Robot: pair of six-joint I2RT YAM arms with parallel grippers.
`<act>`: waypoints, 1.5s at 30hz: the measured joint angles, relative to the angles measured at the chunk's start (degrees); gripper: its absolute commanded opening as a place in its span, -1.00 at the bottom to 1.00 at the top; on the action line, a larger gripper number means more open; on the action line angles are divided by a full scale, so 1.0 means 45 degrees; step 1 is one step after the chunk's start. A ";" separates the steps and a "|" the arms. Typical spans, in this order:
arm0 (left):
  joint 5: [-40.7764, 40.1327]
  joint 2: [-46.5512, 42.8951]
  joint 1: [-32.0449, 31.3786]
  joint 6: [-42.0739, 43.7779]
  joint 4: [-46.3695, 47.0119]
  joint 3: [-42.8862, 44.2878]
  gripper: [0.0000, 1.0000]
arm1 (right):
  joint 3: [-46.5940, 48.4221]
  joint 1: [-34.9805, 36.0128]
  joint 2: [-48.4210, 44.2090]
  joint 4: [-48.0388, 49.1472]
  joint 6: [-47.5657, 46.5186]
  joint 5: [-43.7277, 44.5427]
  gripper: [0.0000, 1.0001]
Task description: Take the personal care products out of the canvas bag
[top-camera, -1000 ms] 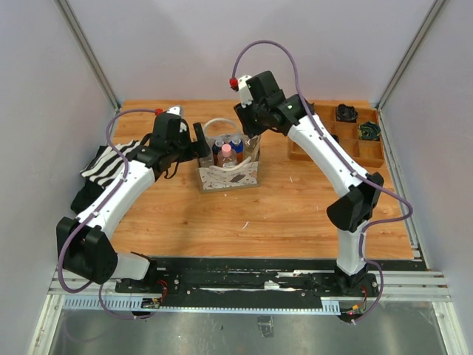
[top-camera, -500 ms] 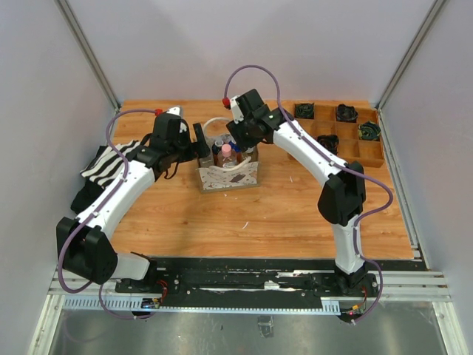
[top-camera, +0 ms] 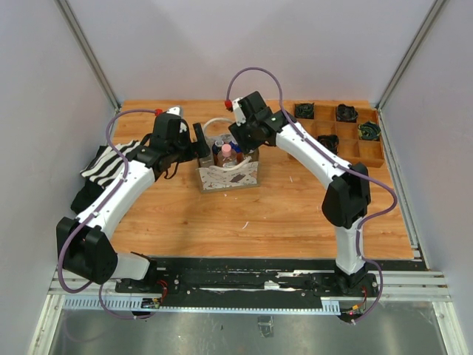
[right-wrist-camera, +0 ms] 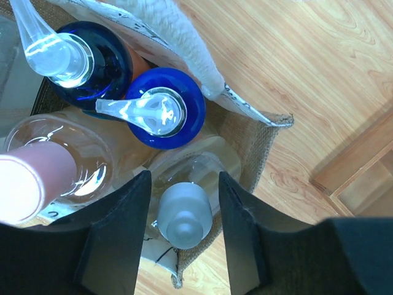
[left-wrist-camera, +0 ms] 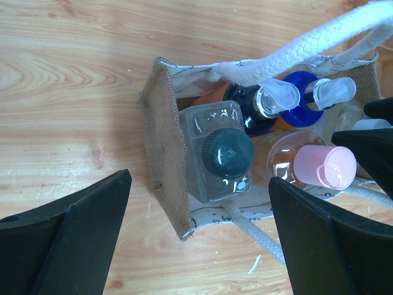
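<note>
Centrally on the table [top-camera: 281, 214], the canvas bag [top-camera: 228, 175] is seen standing upright with its mouth open, and five bottles are packed inside it. The left hand [left-wrist-camera: 199, 212] is held spread wide just above the bag's left end, one finger over bare wood outside the bag and the other over the bag's interior; nothing is gripped by it. Directly between those fingers, a square clear bottle with a dark grey cap [left-wrist-camera: 222, 153] is seen against the bag's left wall, and a pink-capped bottle [left-wrist-camera: 324, 167] is set beside it. The right hand [right-wrist-camera: 181, 227] is lowered into the bag's right end, its fingers narrowly parted on either side of a frosted white-capped bottle [right-wrist-camera: 182, 215], with thin gaps visible on both sides of the cap. Two blue pump bottles [right-wrist-camera: 161, 110] are crowded just behind, under a white rope handle [right-wrist-camera: 166, 31]. A wooden tray [top-camera: 373, 155] holding dark coiled items [top-camera: 369, 130] is placed at the table's far right, and a striped cloth [top-camera: 111, 163] is laid at the left edge.
</note>
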 measured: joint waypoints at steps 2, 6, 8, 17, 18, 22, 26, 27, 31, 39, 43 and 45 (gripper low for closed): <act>0.0000 0.0000 0.0000 0.0000 -0.0005 0.0000 0.99 | -0.0107 0.0000 -0.0131 0.0000 0.0019 -0.0005 -0.15; 0.0000 0.0000 0.0000 0.0000 -0.0010 0.0000 0.99 | -0.0189 0.0000 -0.0466 -0.0034 0.0015 0.0010 -0.10; 0.0005 0.0005 -0.0005 -0.0005 -0.0010 0.0000 0.99 | -0.0214 -0.0010 -0.0607 -0.0049 0.0015 0.0019 -0.03; 0.0053 0.0131 -0.0005 -0.0044 -0.0010 0.0000 0.99 | -0.0471 -0.0034 -0.0845 -0.0112 -0.0010 0.0092 -0.07; 0.0053 0.0141 -0.0005 -0.0044 -0.0010 0.0000 0.99 | -0.0481 -0.0034 -0.0845 -0.0112 -0.0010 0.0087 -0.08; 0.0053 0.0170 -0.0005 -0.0044 -0.0010 0.0000 0.99 | -0.0486 -0.0039 -0.0845 -0.0121 -0.0010 0.0039 -0.03; 0.0053 0.0180 -0.0005 -0.0044 -0.0010 0.0000 0.99 | -0.0486 -0.0058 -0.0826 -0.0126 -0.0015 -0.0019 0.06; 0.0053 0.0189 -0.0005 -0.0049 -0.0010 0.0000 0.99 | -0.0486 -0.0063 -0.0806 -0.0126 -0.0019 -0.0034 0.06; 0.0044 0.0316 -0.0005 -0.0044 -0.0010 0.0024 0.99 | -0.0481 -0.0092 -0.0719 -0.0151 -0.0024 -0.0117 -0.08; -0.0039 0.1035 -0.0185 0.0005 -0.0136 0.0486 0.96 | -0.0457 -0.0121 -0.0699 -0.0219 -0.0053 -0.0248 -0.81; -0.0355 0.1185 -0.0476 0.0155 -0.0495 0.1054 0.80 | -0.0457 -0.0121 -0.0729 -0.0262 -0.0053 -0.0238 -0.83; -0.0568 0.1302 -0.0636 0.0287 -0.0665 0.1486 0.67 | -0.0457 -0.0121 -0.0797 -0.0359 -0.0053 -0.0238 -0.82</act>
